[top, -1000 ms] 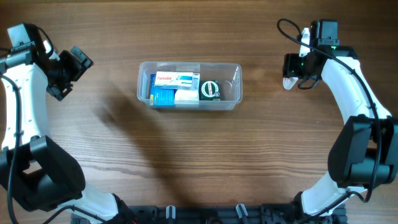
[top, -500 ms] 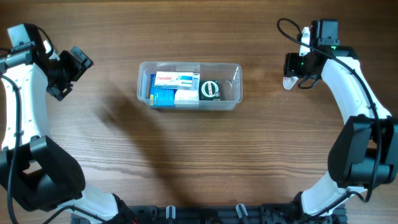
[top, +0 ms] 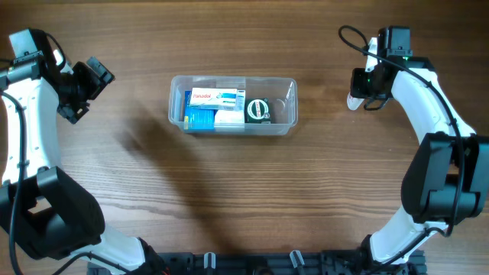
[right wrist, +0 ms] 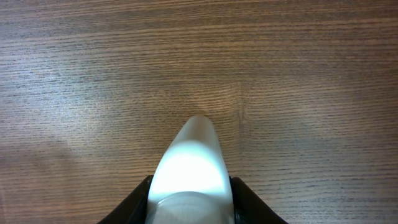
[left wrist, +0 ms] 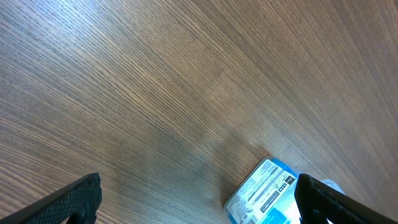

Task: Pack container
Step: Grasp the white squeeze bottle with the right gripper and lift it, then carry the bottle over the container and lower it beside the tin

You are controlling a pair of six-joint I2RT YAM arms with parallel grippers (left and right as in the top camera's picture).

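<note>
- The clear, transparent plastic rectangular container [top: 287, 114] with rounded corners sits on the brown wood-grain table [top: 229, 191], near the middle of the overhead view, between the 2 arms and well apart from both.
- Inside it, toward its left end, lie a white carton with red lettering [top: 215, 96] and, just beside that, a blue carton [top: 199, 119]. A round green-and-black item [top: 258, 111] lies to their right. The container's right end is bare.
- The left gripper [top: 89, 92] hangs over the table's left part, pointing toward the container. In the left wrist view its 2 black fingers [left wrist: 78, 199] stand at the far edges of the picture, spread wide, with tabletop and part of a carton between them and nothing held.
- The same wrist view shows a blue-and-white printed carton at the lower right; whether a container wall stands around it is hard to make out there.
- The right gripper [top: 357, 92] is to the right of the container, well apart from it. Its black fingers [right wrist: 135, 202] press against both sides of a smooth white rounded plastic object [right wrist: 191, 158], whose tapered end points out over bare table.
</note>
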